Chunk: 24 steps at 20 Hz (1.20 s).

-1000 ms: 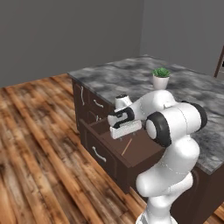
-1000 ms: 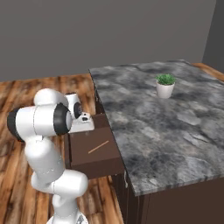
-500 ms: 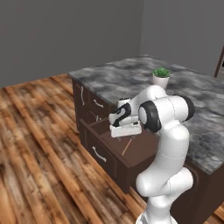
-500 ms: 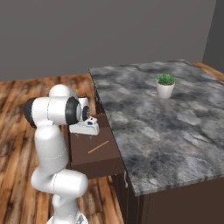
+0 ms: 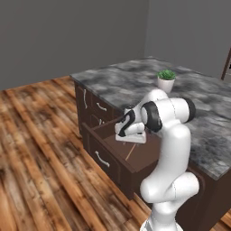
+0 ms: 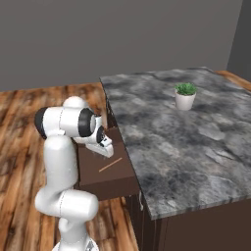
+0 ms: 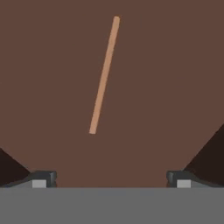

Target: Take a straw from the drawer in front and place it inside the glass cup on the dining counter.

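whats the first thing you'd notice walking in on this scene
The white arm bends over the pulled-out drawer, its claw open and pointing down at the drawer floor. A thin straw lies loose there, ahead of the fingertips. On the grey stone counter behind stands a small potted plant.

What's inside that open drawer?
Inside the drawer lies one thin straw flat on its brown bottom. The robot's hand covers the back part, but nothing else is seen there.

The arm has swung forward and lowered the gripper, apparently closer above the straw
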{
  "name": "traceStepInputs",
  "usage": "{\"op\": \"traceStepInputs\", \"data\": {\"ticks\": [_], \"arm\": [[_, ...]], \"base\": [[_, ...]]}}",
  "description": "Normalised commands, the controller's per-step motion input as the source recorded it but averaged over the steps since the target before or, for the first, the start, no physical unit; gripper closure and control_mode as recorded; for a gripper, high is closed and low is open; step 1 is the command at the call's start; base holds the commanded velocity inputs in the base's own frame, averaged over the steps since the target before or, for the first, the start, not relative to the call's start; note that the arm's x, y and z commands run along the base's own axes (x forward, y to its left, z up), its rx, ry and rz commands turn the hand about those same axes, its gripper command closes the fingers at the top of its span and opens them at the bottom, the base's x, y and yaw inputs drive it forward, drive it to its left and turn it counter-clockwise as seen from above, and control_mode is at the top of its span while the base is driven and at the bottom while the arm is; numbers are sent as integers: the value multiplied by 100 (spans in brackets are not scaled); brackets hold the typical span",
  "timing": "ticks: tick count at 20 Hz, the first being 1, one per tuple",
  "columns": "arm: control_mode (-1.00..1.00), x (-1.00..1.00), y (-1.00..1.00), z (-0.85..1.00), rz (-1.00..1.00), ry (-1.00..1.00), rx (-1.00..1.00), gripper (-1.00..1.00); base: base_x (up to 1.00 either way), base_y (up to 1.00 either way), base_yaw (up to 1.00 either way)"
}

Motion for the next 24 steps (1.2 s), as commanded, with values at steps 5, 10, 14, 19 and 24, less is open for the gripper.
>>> {"op": "traceStepInputs", "data": {"ticks": [5,10,14,19,24], "arm": [[-100,24,-16,-65,-13,-8,0,-100],[-100,36,-5,-49,-9,-3,0,-100],[-100,30,0,-34,-7,-3,0,-100],[-100,25,-1,-37,-6,-3,0,-100],[-100,20,-4,-31,-5,-2,0,-100]], "base": [[0,0,0],[0,0,0],[0,0,0],[0,0,0],[0,0,0]]}}
